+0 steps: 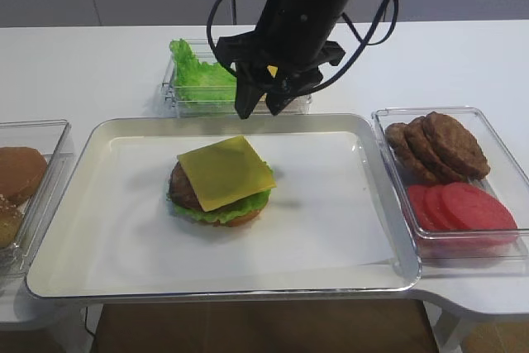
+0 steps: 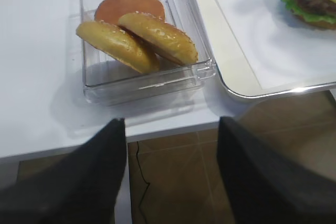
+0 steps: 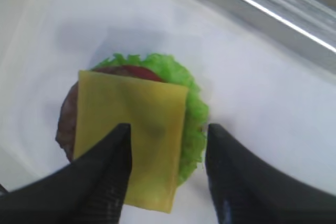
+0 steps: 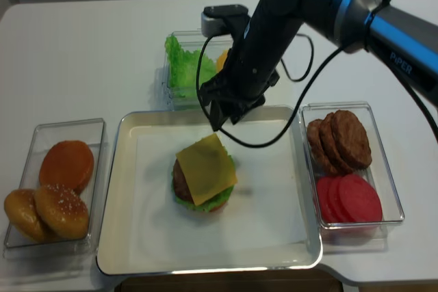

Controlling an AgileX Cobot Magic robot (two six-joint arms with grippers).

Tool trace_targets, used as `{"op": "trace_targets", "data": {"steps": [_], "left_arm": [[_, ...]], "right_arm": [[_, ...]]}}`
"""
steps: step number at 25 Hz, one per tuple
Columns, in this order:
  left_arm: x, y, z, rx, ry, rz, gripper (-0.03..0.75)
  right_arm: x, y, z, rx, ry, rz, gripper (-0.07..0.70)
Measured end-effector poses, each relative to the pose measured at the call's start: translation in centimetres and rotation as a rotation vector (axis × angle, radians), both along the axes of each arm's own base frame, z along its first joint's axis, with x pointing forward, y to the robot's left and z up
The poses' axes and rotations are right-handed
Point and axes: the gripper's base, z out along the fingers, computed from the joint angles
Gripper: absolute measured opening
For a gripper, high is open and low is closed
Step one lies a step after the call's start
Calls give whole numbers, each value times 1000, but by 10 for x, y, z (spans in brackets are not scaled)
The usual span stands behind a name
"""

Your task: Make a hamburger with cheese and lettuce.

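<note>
- Exterior high: hamburger [image 1: 220, 190] in middle of tray [image 1: 99, 245], cheese [image 1: 225, 172] already on patty, lettuce [image 1: 216, 212] below. Right gripper [image 1: 263, 103] above, fingers apart, holding nothing.
- Right wrist: cheese lying skewed, one corner overhanging.
- Left wrist: left gripper [image 2: 170, 174] spread wide, empty, near bun box [image 2: 136, 85].
- Realsense: top bun [image 4: 61, 211] probably left to add.

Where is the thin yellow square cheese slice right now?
The yellow cheese slice lies atop the hamburger in the middle of the white tray, just below the open right gripper.
</note>
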Motion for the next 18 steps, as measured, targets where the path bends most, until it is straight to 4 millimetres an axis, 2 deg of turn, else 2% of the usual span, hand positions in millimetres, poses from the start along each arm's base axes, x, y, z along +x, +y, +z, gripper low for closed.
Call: {"op": "trace_targets", "data": {"steps": [4,11,18], "left_arm": [[0,0,0,0,0,0,414],[0,0,0,0,0,0,414],[0,0,0,0,0,0,414]], "right_arm": [[4,-8,12,-93,-36,-19,374],[15,-29,14,-300,-140,-114,374],[8,-36,35,-284,-176,-172,381]]}}
